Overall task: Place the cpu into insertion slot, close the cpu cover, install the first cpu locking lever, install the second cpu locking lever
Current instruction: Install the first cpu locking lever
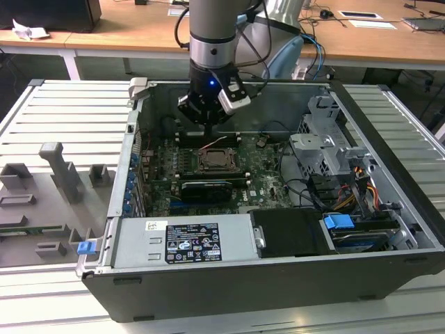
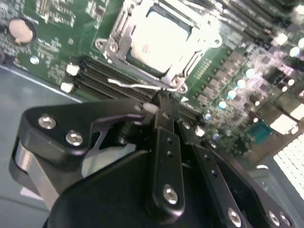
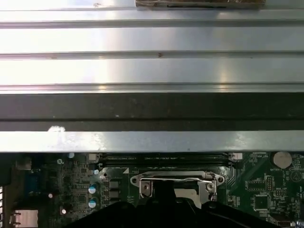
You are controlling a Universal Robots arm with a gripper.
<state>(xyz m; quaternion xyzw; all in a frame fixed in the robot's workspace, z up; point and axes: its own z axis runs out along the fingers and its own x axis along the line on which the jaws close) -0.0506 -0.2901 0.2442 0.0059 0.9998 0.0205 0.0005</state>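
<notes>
Second wrist view: end effector (image 2: 164, 111) over the socket, fingers drawn narrow, holding nothing.

Just beyond the fingertips lies a thin silver locking lever (image 2: 137, 85), then the insertion slot (image 2: 110, 46) with the cpu (image 2: 156, 40) seated inside, framed by the cpu cover (image 2: 202, 50) (lying flat). Farther off, green motherboard (image 2: 47, 42) spreads inside the computer case (image 1: 278, 278).

A ribbed grey metal tabletop (image 1: 62, 111) fills the near scene; wooden desks (image 1: 125, 31) stand at the far side.
</notes>
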